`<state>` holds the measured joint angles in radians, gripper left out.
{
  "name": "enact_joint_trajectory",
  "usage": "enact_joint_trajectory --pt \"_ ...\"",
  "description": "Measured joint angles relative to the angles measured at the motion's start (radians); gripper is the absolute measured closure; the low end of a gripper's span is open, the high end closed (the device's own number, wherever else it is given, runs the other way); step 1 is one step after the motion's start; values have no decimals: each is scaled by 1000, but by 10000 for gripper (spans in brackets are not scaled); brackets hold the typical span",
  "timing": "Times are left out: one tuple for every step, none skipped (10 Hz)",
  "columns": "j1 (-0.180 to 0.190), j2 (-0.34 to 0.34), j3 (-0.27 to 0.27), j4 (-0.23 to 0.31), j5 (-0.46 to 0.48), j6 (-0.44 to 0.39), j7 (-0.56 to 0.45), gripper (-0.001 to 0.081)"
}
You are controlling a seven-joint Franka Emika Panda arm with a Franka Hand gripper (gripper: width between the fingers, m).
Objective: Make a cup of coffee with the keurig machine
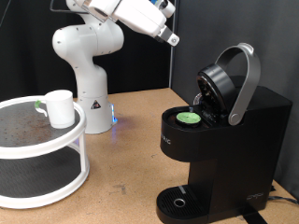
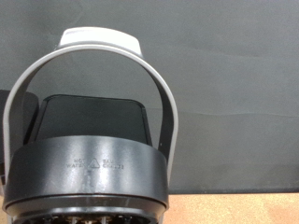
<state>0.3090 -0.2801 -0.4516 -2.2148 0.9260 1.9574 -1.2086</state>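
Observation:
The keurig machine (image 1: 224, 131) stands at the exterior view's right with its lid (image 1: 220, 86) raised by the grey arched handle (image 1: 245, 79). A small pod with a green top (image 1: 190, 118) sits in the open holder. The white cup (image 1: 61, 107) stands on the top tier of a round shelf at the exterior view's left, far from the machine. My gripper (image 1: 173, 39) hangs in the air above and to the left of the raised lid, touching nothing and holding nothing that I can see. The wrist view shows the raised lid (image 2: 89, 173) and handle (image 2: 93, 51), with no fingers in it.
A white two-tier round shelf (image 1: 37, 140) stands at the exterior view's left. The arm's white base (image 1: 89, 65) is behind it, with a blue light at its foot. The wooden table (image 1: 131, 159) lies between shelf and machine. The machine's drip base (image 1: 177, 201) holds nothing.

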Motion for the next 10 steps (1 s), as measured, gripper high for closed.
enact_joint_trajectory --pt "0 1 1 -3 -1 3 0 -1" --pt "1 4 2 -3 -1 -4 0 -1" --pt "5 8 4 4 4 -14 3 -1" --pt "12 14 10 18 9 -27 21 -1" --pt "20 19 22 36 10 -33 49 -1" --pt "30 23 40 53 15 -28 81 -1" --pt "40 26 60 66 23 -14 115 -1" --pt "49 31 81 78 25 3 148 -1" --pt "57 40 101 92 26 22 175 -1" --pt "66 51 122 105 26 41 197 -1"
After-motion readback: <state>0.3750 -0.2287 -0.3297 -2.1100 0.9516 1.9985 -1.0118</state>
